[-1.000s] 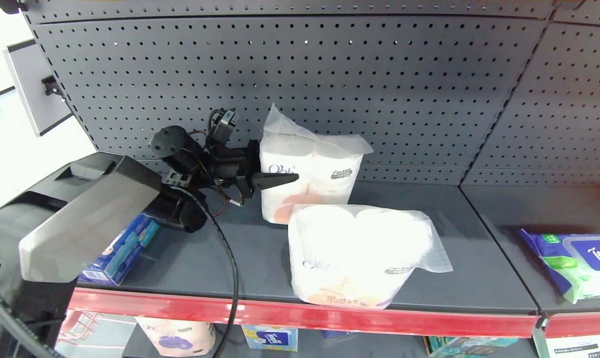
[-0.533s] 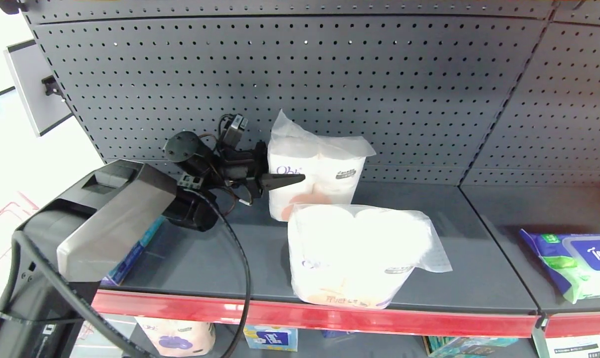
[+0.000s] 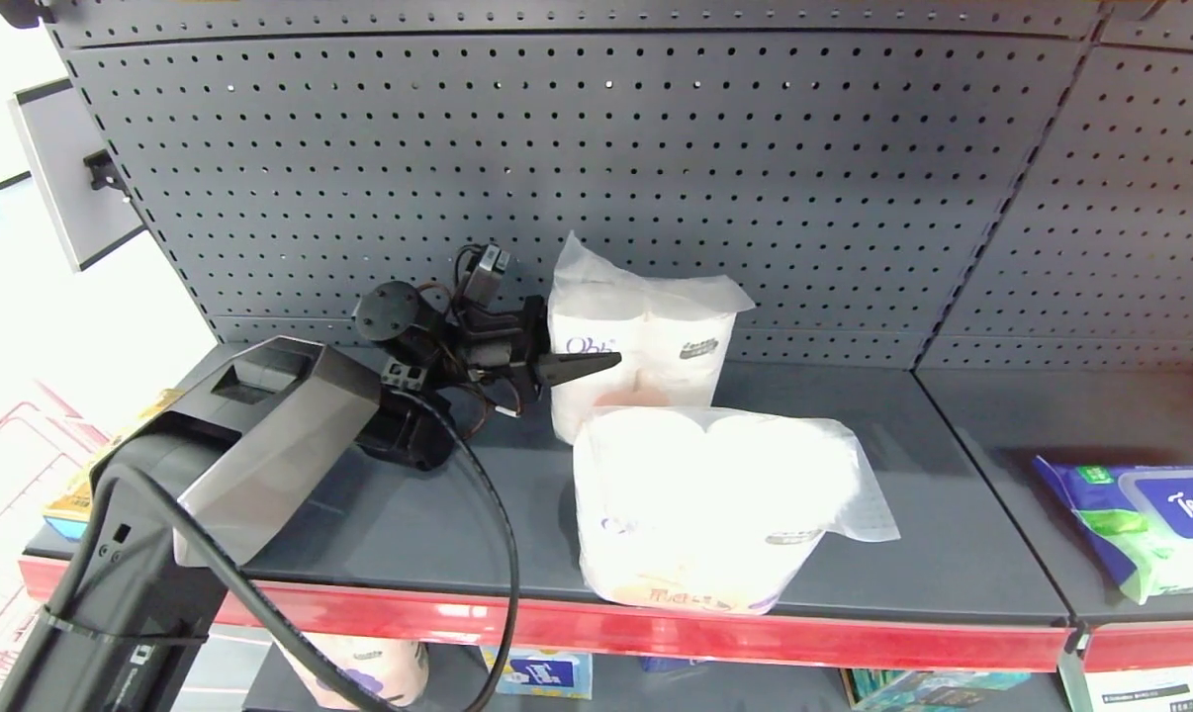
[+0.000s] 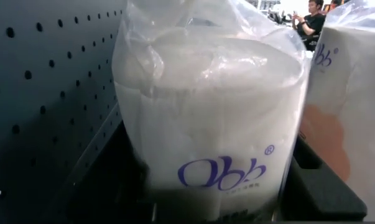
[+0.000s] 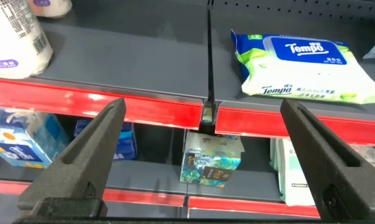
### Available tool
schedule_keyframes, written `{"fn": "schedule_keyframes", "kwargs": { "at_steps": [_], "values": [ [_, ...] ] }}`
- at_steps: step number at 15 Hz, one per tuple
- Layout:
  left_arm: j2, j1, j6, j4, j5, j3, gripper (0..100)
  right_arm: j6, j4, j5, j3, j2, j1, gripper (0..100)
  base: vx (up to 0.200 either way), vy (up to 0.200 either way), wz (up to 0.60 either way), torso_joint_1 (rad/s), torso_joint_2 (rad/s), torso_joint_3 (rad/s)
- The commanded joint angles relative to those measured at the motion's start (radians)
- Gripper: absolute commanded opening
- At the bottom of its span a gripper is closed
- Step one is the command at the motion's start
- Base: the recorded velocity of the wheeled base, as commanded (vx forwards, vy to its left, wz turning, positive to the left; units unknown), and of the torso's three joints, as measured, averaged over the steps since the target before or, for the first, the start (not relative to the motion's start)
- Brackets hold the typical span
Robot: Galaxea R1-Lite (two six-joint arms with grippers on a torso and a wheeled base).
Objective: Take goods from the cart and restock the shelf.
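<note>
Starting close in: right gripper (image 5: 204,106) out in front of the red shelf edge (image 5: 162,106), jaws spread wide with nothing between them. Next, up on the shelf (image 3: 953,554), front toilet roll pack (image 3: 700,504) parked right at the lip — done, by the look of it. Just behind, touching or nearly so, rear toilet roll pack (image 3: 641,331) clamped in the left gripper (image 3: 596,356), one finger across its front, upright and close to the pegboard (image 3: 656,148); can't quite tell whether its base is fully down. So roughly: one placed, one seemingly ready to be let go, then probably back to the red wire cart (image 3: 3,465) at the left for more — no view into it, so no guess at what's left. Count on this level: two toilet roll packs, one wipes pack (image 3: 1141,519) off to the right, two small boxes (image 3: 72,494) at the left end.
</note>
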Motion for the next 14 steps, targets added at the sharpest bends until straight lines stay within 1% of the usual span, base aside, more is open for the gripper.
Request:
{"fn": "schedule_keyframes", "kwargs": {
  "at_steps": [1, 3, 6, 8, 11, 14],
  "values": [
    [0.022, -0.004, 0.000, 0.004, -0.008, -0.002, 0, 0.000, 0.000, 0.001, 0.005, 0.001, 0.000, 100, 0.000, 0.000, 0.00, 0.000, 0.00, 0.000],
    [0.023, -0.009, 0.000, 0.004, -0.028, -0.002, 0, 0.000, 0.000, 0.001, 0.007, 0.001, 0.000, 100, 0.000, 0.000, 0.00, 0.000, 0.00, 0.000],
    [0.023, -0.009, 0.000, 0.004, -0.041, -0.003, 0, 0.000, 0.000, 0.001, 0.008, 0.001, 0.000, 100, 0.000, 0.000, 0.00, 0.000, 0.00, 0.000],
    [0.023, -0.009, -0.013, 0.004, -0.044, -0.017, 0, 0.000, 0.000, 0.001, 0.008, 0.001, 0.000, 100, 0.000, 0.000, 0.00, 0.000, 0.00, 0.000],
    [0.023, -0.016, -0.020, 0.004, -0.044, -0.023, 0, -0.006, 0.000, 0.001, 0.008, 0.001, 0.000, 100, 0.000, 0.000, 0.00, 0.000, 0.00, 0.000],
    [0.023, -0.032, -0.043, 0.004, -0.043, -0.048, 0, -0.014, 0.000, 0.002, 0.008, 0.001, 0.000, 100, 0.000, 0.000, 0.00, 0.000, 0.00, 0.000]
  ]
}}
